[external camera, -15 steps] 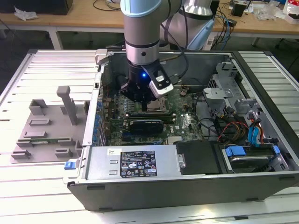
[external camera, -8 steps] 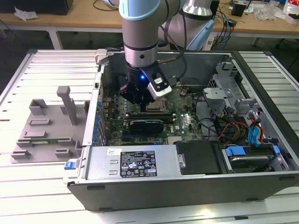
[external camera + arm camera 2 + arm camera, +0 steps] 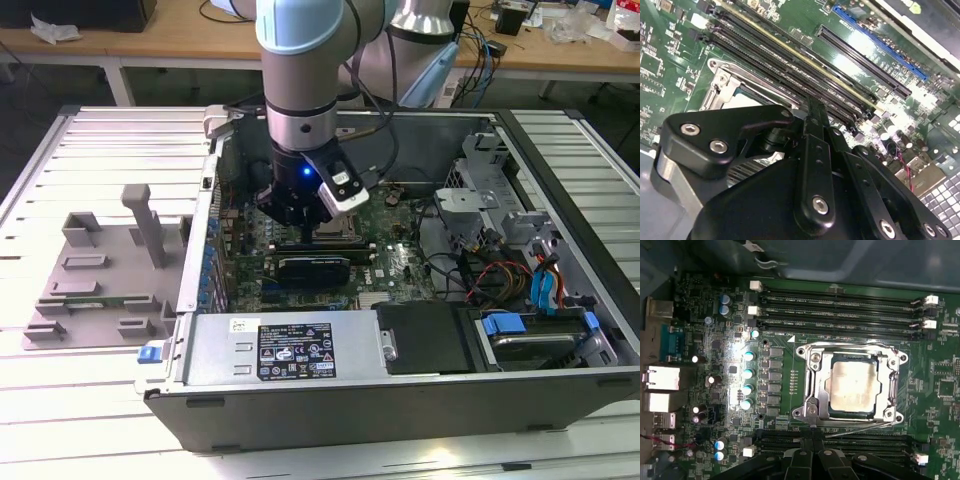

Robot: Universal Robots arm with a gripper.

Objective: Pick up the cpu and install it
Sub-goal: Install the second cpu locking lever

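First wrist view, left to right: capacitors (image 3: 747,371) line the motherboard (image 3: 700,330), then the cpu (image 3: 852,386) lies flat, square, seated inside the socket frame (image 3: 812,385), with memory slots (image 3: 840,302) beyond it. The gripper (image 3: 812,452) sits just beside the frame's near edge, the chip ahead and to the right of its fingertips. Its fingers look drawn together, holding nothing; the chip is already in place.

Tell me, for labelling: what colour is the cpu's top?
Silvery-white metal, clearest in the first wrist view: cpu.
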